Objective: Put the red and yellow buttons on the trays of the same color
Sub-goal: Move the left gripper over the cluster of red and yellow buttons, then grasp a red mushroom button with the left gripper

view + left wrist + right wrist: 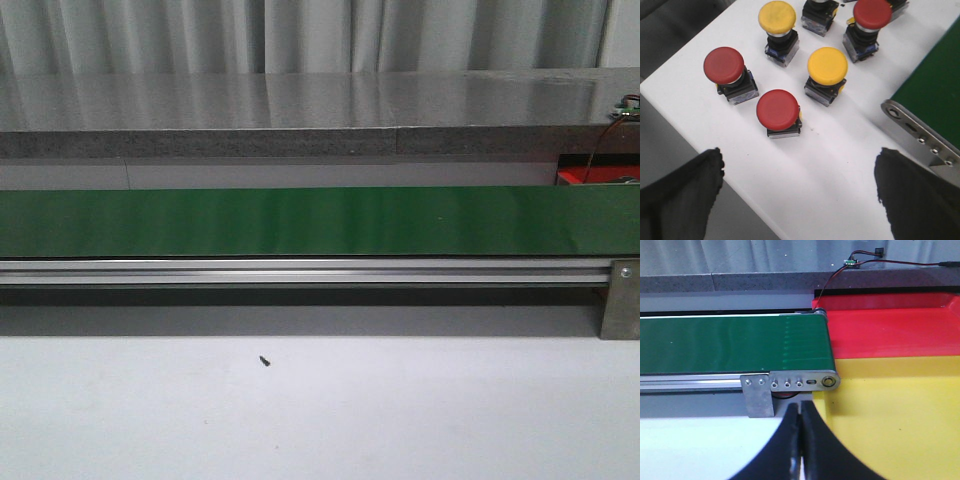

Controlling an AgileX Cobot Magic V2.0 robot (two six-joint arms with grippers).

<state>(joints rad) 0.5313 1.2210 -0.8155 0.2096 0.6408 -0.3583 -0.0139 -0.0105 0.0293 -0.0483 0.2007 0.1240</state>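
The left end effector (799, 200) hangs spread wide and empty over the desk (830, 165), the right end effector (801, 440) pinched closed on nothing. Just beyond the left one, the red buttons (777, 110) and yellow buttons (827, 65) look rigid and light, with slick domed caps, so the squarish base seems the surer hold. Farther off wait the yellow tray (900, 405) and red tray (890, 332).

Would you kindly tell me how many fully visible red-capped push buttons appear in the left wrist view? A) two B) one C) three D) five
C: three red-capped push buttons show there, at and, beside two yellow-capped ones.
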